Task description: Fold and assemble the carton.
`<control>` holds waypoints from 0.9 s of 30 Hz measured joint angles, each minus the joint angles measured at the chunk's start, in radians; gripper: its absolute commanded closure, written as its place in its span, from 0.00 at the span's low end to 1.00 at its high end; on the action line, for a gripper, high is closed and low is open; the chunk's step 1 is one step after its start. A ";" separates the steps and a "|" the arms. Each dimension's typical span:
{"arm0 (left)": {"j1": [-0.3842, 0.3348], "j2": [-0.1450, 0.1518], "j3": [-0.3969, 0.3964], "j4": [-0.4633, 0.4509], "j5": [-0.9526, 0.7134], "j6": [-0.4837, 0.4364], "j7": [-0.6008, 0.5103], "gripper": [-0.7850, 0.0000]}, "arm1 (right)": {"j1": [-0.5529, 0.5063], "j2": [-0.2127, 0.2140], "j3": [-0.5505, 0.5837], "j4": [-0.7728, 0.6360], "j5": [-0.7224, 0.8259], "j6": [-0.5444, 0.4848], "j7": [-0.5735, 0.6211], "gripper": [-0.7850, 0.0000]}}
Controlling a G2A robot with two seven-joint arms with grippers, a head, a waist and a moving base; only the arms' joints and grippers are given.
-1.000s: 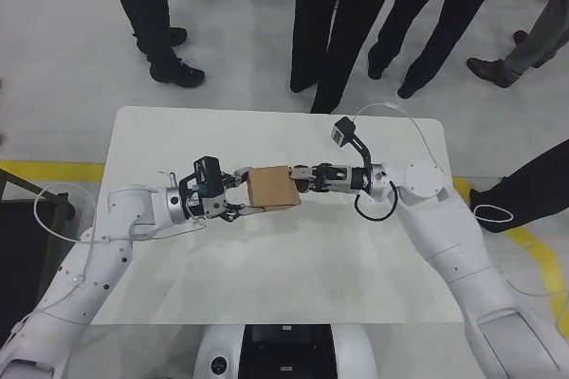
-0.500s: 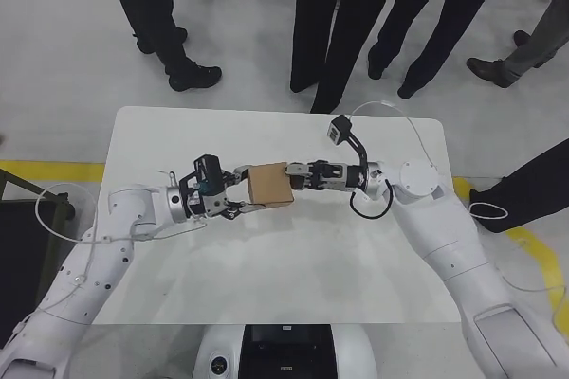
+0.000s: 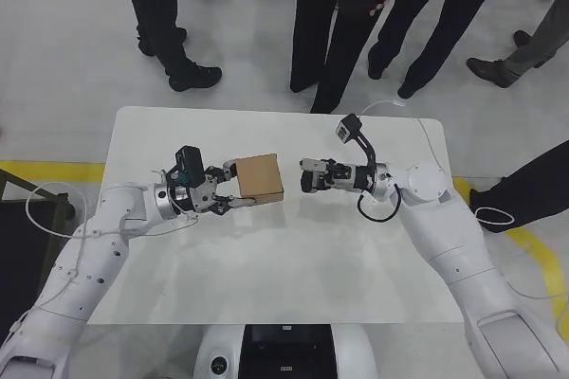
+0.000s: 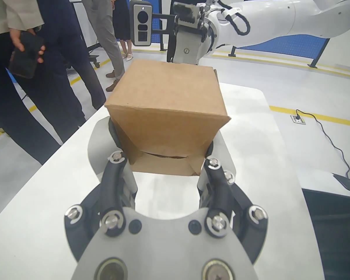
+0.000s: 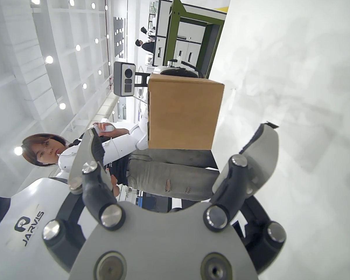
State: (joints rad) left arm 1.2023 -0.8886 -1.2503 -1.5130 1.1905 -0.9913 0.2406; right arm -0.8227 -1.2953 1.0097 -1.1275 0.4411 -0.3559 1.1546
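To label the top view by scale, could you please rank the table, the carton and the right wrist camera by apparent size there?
1. table, by far the largest.
2. carton, held by the left gripper.
3. right wrist camera, smallest, even though it likely sits higher, nearer the lens.

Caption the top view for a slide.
Left pincer grips the brown carton; open right pincer faces it without touching.

The carton (image 3: pixel 260 177) is plain brown cardboard, a shade darker on the faces turned from the light. The counter (image 3: pixel 266 275) beneath it is flat white. The left gripper (image 4: pixel 163 141) has silver jaws on black links with bright steel screws, and the right gripper (image 5: pixel 178 131) is coloured alike. The floor (image 3: pixel 57 85) is pale grey, crossed by a yellow stripe (image 3: pixel 66 171).
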 measured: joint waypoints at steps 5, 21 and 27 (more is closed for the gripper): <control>-0.016 -0.005 0.016 0.043 0.003 0.016 -0.057 0.46 | -0.017 0.012 0.031 -0.027 -0.049 -0.118 0.000 0.00; -0.160 -0.069 0.217 0.242 0.038 0.111 -0.165 0.28 | -0.108 0.058 0.137 -0.139 -0.204 -0.334 -0.043 0.00; -0.205 -0.091 0.267 0.323 0.053 0.115 -0.128 0.08 | -0.137 0.070 0.157 -0.164 -0.227 -0.331 -0.063 0.00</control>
State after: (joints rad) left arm 0.9978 -0.9797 -0.9834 -1.1902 1.2434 -0.8764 0.1125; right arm -0.9593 -1.2250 1.1672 -1.2918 0.2144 -0.6872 1.0916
